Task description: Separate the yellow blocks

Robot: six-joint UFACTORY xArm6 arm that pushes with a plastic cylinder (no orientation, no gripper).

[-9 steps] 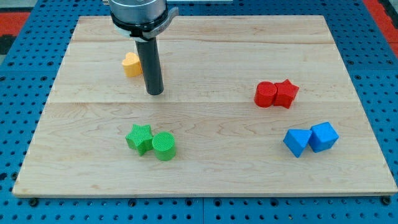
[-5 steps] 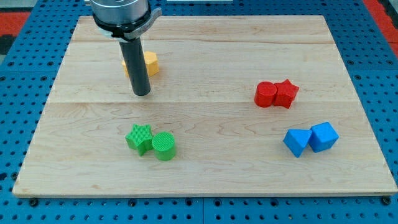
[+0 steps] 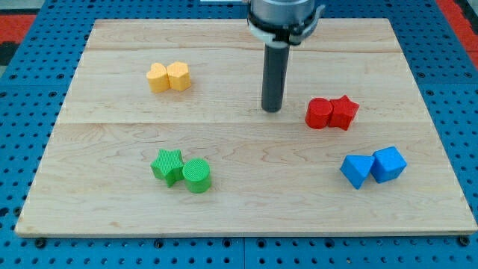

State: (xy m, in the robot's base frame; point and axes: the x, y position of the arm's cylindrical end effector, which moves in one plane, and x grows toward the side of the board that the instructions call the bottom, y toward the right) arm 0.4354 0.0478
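While two yellow plastic blocks (image 3: 169,76) sit touching far left, my tip (image 3: 271,110) stands just left of the red plastic cylinder (image 3: 319,113); no gripper shows.

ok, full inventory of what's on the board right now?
yellow blocks: 2, yellow, touching side by side, upper left
red blocks: 2, red, cylinder and star touching, right of centre
green blocks: 2, green, star and cylinder touching, lower left
blue blocks: 2, blue, touching, lower right
board: 1, light wood, on blue pegboard
my tip: 1, dark rod, just left of the red cylinder, not touching, far from the yellow pair
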